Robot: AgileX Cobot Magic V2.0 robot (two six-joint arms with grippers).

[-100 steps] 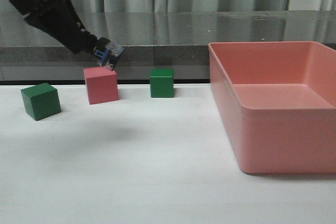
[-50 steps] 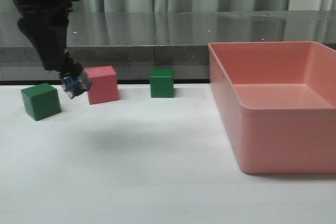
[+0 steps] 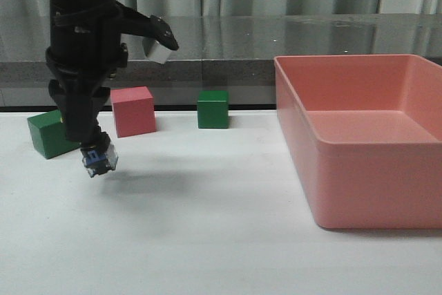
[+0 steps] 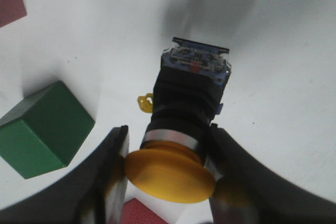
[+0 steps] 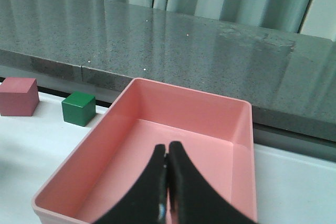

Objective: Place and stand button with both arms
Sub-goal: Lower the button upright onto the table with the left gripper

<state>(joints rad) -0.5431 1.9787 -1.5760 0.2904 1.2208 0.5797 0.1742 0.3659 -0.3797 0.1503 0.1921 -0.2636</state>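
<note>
The button (image 3: 99, 161) hangs tilted a little above the white table (image 3: 207, 240), in front of the left green cube (image 3: 48, 132). My left gripper (image 3: 93, 148) points down and is shut on it. In the left wrist view the fingers (image 4: 111, 167) clamp the silver collar just behind the yellow cap (image 4: 170, 176). The black body (image 4: 186, 103) and blue-clear base (image 4: 197, 60) point toward the table. My right gripper (image 5: 167, 153) is shut on nothing and is held up short of the pink bin (image 5: 184, 91). It is out of the front view.
A pink cube (image 3: 133, 110) and a second green cube (image 3: 213, 108) stand at the back of the table. The large pink bin (image 3: 359, 146) fills the right side. A grey stone ledge (image 3: 228, 67) runs behind the table.
The left arm has swung down and forward with the button, from above the pink cube to low in front of the left green cube. The gripper now points nearly straight down.
</note>
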